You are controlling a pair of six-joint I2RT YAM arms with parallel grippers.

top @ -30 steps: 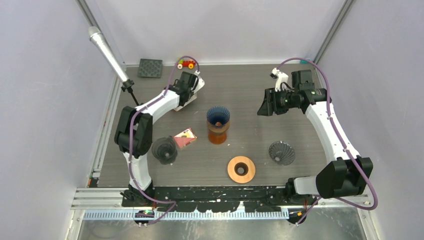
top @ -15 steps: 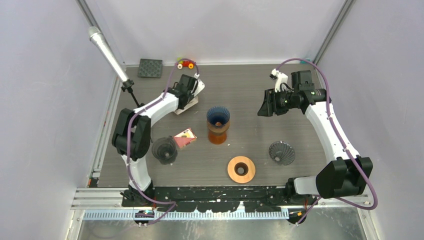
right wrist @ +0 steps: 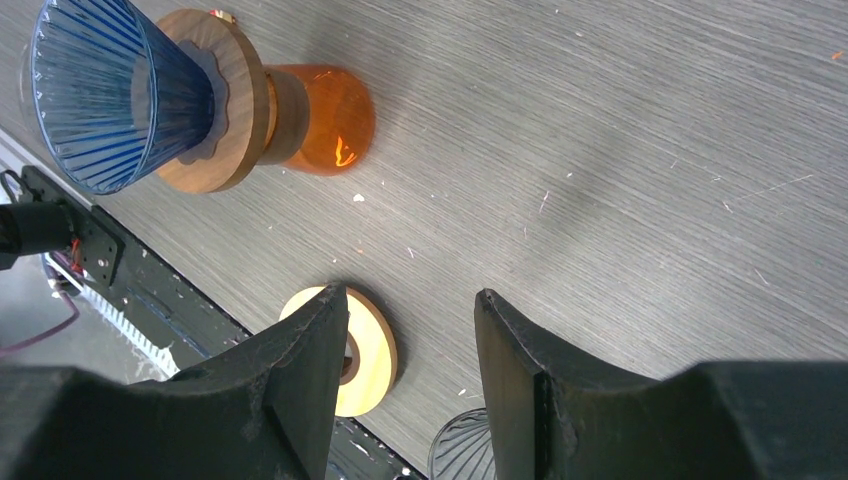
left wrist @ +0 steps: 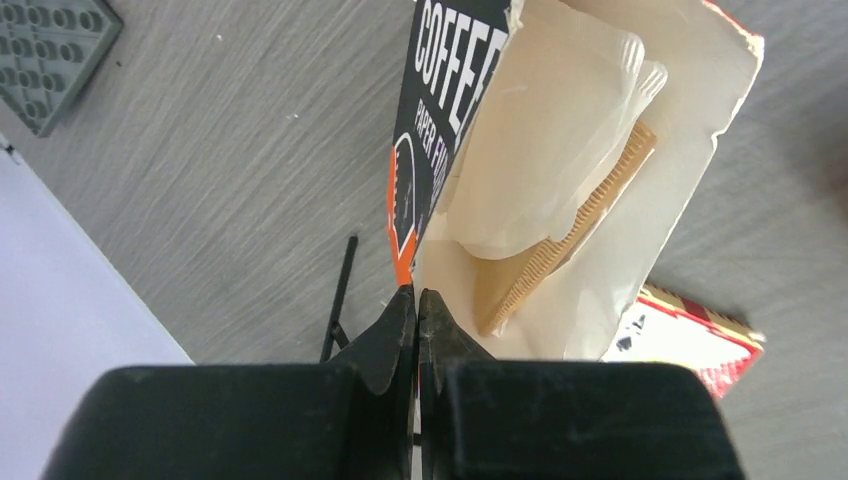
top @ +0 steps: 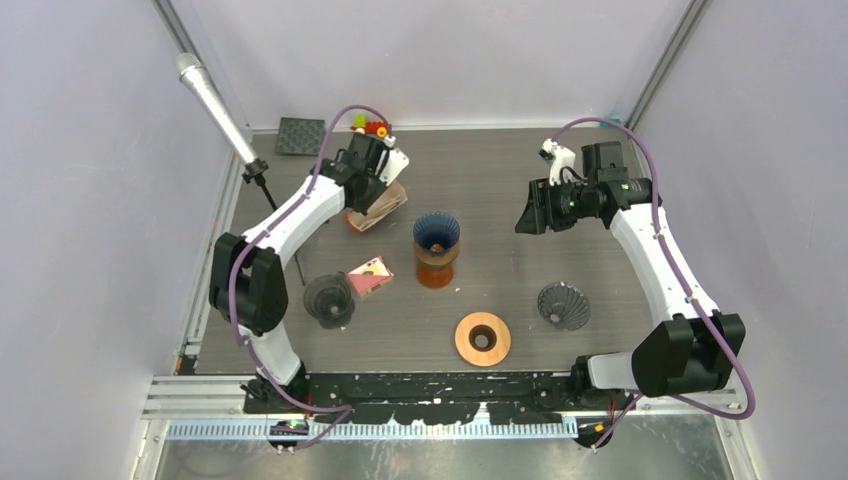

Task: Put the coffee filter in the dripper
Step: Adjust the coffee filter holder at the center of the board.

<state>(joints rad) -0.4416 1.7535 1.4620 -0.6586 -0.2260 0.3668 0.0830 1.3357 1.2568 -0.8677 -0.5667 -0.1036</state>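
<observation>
Pinching my left pincer (left wrist: 417, 300) shut on the lip of the box (left wrist: 620, 200), I seem to grip cardboard, not paper. The filters (left wrist: 540, 150) sit inside the box, none drawn out. My right pincer (right wrist: 410, 330) hangs half-wide and empty above the bench (top: 500, 180). The dripper (top: 437, 232) mid-bench holds no filter; pulling and placing remain.

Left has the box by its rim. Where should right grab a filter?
Probably the crimped seam edge of the front filter, coming straight in through the box mouth with the open right gripper. The filters stand loose in the box, so their edges offer a bite.
</observation>
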